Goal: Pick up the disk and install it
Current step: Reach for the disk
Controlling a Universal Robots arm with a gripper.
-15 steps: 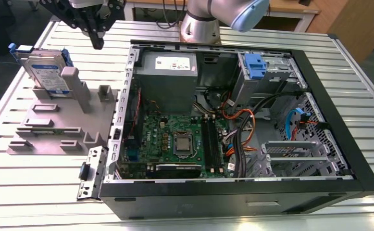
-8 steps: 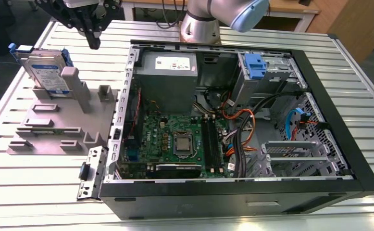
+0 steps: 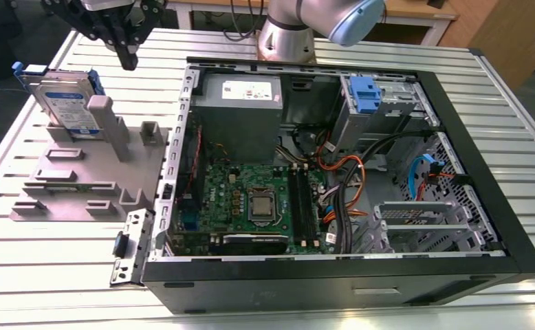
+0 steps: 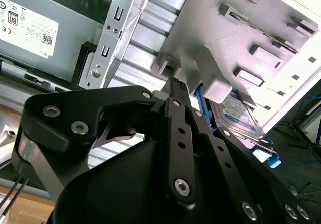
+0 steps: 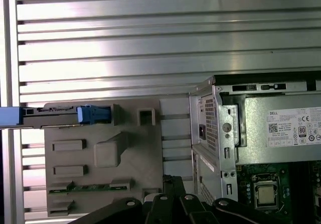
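Right now I see the black tool (image 3: 128,63) hovering over the ribbed aluminium table (image 3: 47,275), fingers pressed together, holding nothing. The flat silver metal disk with blue plastic rails (image 3: 66,103) stands on edge in a grey plastic fixture (image 3: 75,182), below and just beside the tool, untouched.

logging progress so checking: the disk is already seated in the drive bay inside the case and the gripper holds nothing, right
Not quite. In the exterior view the disk stands on edge in the grey holder on the table, outside the case, on the exterior view's left. The gripper does hold nothing.
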